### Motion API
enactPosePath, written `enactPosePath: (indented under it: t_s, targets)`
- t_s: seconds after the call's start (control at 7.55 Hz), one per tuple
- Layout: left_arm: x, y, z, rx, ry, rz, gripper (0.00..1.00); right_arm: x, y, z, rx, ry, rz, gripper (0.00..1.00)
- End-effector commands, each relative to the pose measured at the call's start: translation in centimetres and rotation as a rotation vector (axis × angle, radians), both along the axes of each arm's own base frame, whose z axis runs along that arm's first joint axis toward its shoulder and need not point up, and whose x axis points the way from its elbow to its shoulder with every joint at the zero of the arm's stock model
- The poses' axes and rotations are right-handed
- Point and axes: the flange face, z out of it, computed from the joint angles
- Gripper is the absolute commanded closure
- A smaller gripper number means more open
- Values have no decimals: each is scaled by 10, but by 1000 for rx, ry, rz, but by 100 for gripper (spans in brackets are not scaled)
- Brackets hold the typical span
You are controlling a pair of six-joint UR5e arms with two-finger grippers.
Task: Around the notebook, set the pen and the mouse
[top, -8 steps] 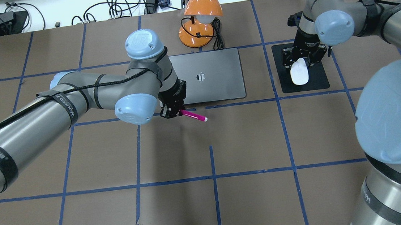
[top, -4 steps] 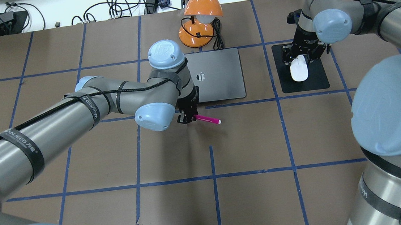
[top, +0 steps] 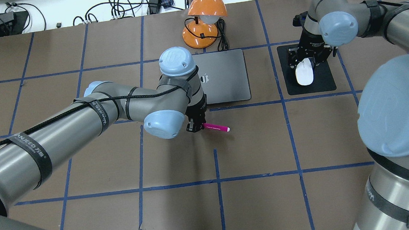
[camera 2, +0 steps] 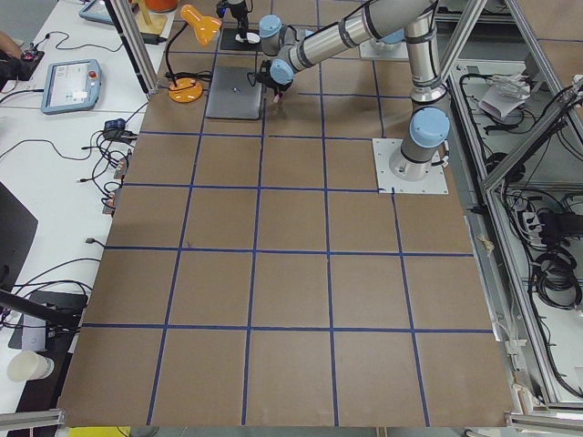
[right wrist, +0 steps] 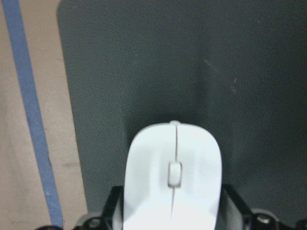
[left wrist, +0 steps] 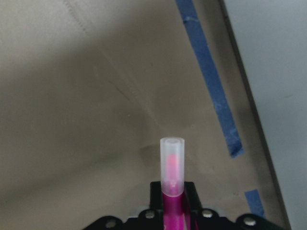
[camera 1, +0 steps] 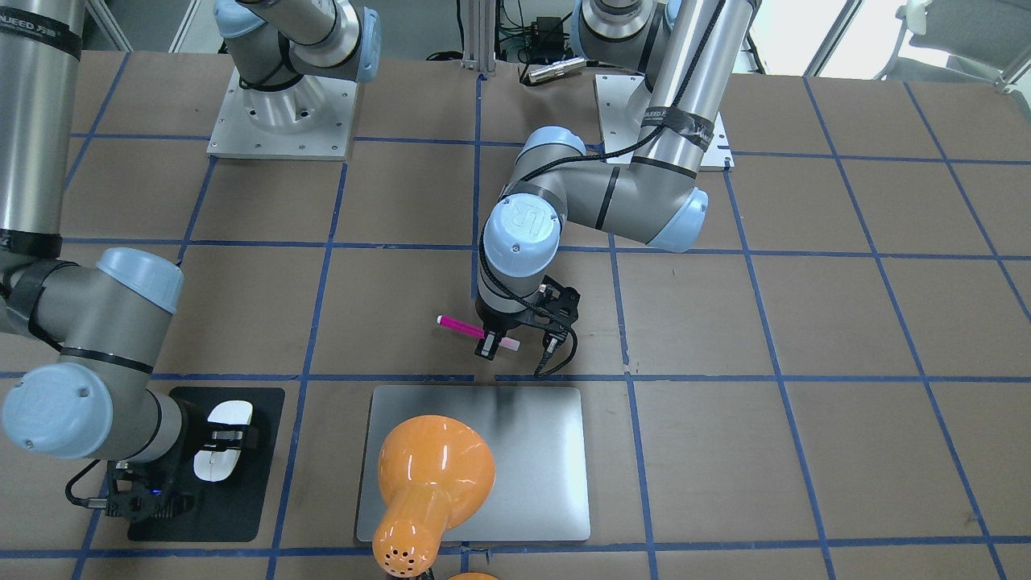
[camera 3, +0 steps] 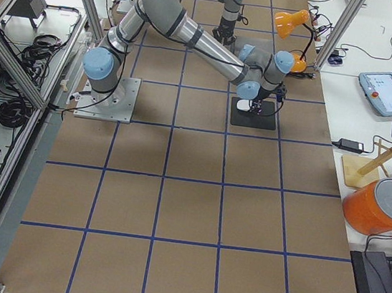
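My left gripper (top: 195,126) is shut on the magenta pen (top: 216,127), which sticks out level, just above the table and just in front of the silver-grey notebook (top: 225,79). In the left wrist view the pen's pale cap (left wrist: 171,163) points away from the jaws, with the notebook's edge (left wrist: 283,72) at the right. The white mouse (top: 305,75) is over the black pad (top: 322,84) to the right of the notebook, and my right gripper (top: 305,61) is letting go of its sides. In the right wrist view the mouse (right wrist: 172,172) fills the gap between the fingers.
An orange desk lamp (top: 205,15) stands behind the notebook, its cord beside it. In the front-facing view its shade (camera 1: 431,475) hides part of the notebook (camera 1: 532,451). Blue tape lines grid the brown table.
My left arm has carried the pen to the right along the notebook's near edge. The right gripper and the mouse have hardly shifted.
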Motion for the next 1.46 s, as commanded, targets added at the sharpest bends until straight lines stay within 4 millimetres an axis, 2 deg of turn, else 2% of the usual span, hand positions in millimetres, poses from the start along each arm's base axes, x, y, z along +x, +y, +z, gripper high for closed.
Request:
enactPosePath:
  t_s: [0.0, 0.13, 0.27, 0.4, 0.53, 0.66, 0.8, 0.93, 1.06, 1.19, 1.33]
  targets:
    - [-6, 7, -3, 18, -11, 62, 100, -1, -4, 6, -14, 3, 0, 0]
    - [-9, 7, -2, 15, -10, 60, 100, -1, -7, 19, -32, 8, -10, 0]
    - [-8, 9, -4, 20, -14, 59, 90, -4, -19, 45, -64, 17, -12, 0]
    - [-7, 10, -7, 36, -23, 59, 42, 1, -25, 86, -48, 15, -7, 0]
    - [-7, 11, -10, 51, -28, 47, 0, 5, -21, 131, -36, 10, -4, 0]
    - [-7, 10, -7, 44, -25, 30, 0, 28, -4, 169, -53, 8, 23, 0]
    - [-3, 5, 4, 22, -16, 12, 0, 61, 20, 206, -77, 12, 43, 0]
    - [6, -4, 19, -5, 6, -83, 0, 100, 57, 242, -80, 19, 24, 0]
    - [25, -13, 29, -19, 14, -177, 0, 127, 95, 269, -101, 16, 49, 0]
    - [50, -27, 39, -49, 27, -324, 0, 146, 125, 279, -130, 10, 70, 0]
    - [91, -46, 53, -77, 35, -437, 0, 140, 129, 270, -141, -3, 78, 0]
